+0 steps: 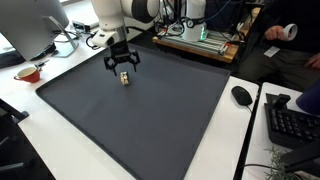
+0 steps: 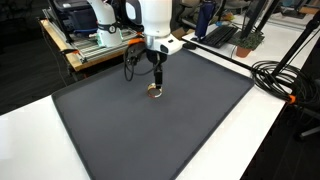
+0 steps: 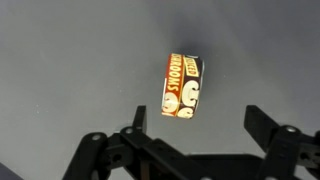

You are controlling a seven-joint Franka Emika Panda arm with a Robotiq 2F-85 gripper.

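A small red and cream printed can lies on the dark grey mat. It also shows in both exterior views, near the mat's far part. My gripper hovers just above and beside the can with its two black fingers spread wide and nothing between them. In both exterior views the gripper points straight down right over the can, not touching it as far as I can tell.
A red cup and a monitor stand beside the mat. A black mouse and a keyboard lie on the white table. A rack with electronics and black cables border the mat.
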